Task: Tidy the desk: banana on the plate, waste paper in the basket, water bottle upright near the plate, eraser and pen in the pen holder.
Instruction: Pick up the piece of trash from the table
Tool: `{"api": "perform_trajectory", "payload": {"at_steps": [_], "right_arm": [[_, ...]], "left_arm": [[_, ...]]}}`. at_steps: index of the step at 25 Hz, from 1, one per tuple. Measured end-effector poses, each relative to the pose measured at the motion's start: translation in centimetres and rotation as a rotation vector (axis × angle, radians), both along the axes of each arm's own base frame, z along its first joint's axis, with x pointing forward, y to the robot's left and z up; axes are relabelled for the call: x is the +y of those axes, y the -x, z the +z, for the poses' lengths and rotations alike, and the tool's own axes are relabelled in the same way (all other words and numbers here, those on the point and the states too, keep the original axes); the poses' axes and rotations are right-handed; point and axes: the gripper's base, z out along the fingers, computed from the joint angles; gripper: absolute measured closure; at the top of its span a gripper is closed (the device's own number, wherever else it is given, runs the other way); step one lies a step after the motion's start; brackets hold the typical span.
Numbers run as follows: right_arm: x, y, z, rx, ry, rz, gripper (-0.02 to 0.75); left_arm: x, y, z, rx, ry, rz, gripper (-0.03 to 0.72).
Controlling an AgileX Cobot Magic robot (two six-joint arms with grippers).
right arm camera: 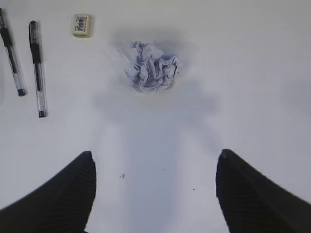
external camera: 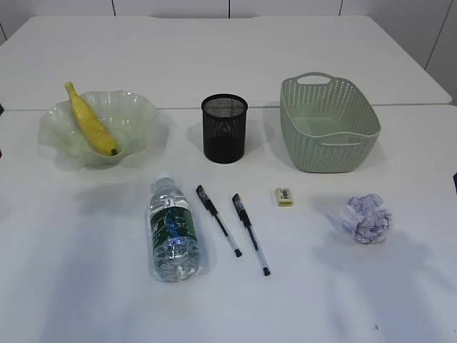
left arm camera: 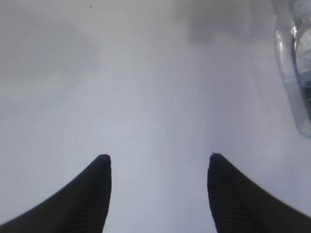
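Note:
A yellow banana [external camera: 90, 121] lies in the pale green plate [external camera: 146, 114] at the back left. A clear water bottle [external camera: 172, 229] lies on its side in front, its edge in the left wrist view [left arm camera: 294, 63]. Two black pens [external camera: 218, 219] [external camera: 250, 233] lie beside it, also in the right wrist view [right arm camera: 11, 51] [right arm camera: 37, 65]. A yellowish eraser [external camera: 285, 196] [right arm camera: 82, 24] and a crumpled paper ball [external camera: 365, 218] [right arm camera: 151, 65] lie to the right. The black mesh pen holder [external camera: 225, 128] and green basket [external camera: 328, 123] stand behind. My left gripper [left arm camera: 158, 158] and right gripper [right arm camera: 155, 155] are open and empty above the table.
The white table [external camera: 86, 286] meets a second white table [external camera: 214, 57] behind it. Only slivers of both grippers show at the edges of the exterior view.

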Motion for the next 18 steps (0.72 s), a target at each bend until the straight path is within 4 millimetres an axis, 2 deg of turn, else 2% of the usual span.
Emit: {"api": "perform_trajectory", "payload": {"at_steps": [5,9,13,18], "right_arm": [[0.1,-2.2,-0.1,0.028,-0.014,-0.002,0.170],[0.1,-4.7,-0.1,0.063,-0.021,0.000,0.170],[0.1,-7.3,-0.9,0.114,-0.023,0.002,0.169],[0.7,-9.5,-2.7,0.175,-0.019,0.035,0.168]], "left_arm": [[0.5,4.0,-1.3,-0.004,-0.001,-0.004,0.244],[0.7,5.8,-2.9,0.034,-0.007,-0.011,0.244],[0.8,6.5,-4.1,0.036,-0.002,-0.012,0.244],[0.7,6.3,-4.2,0.007,0.016,-0.007,0.244]]}}
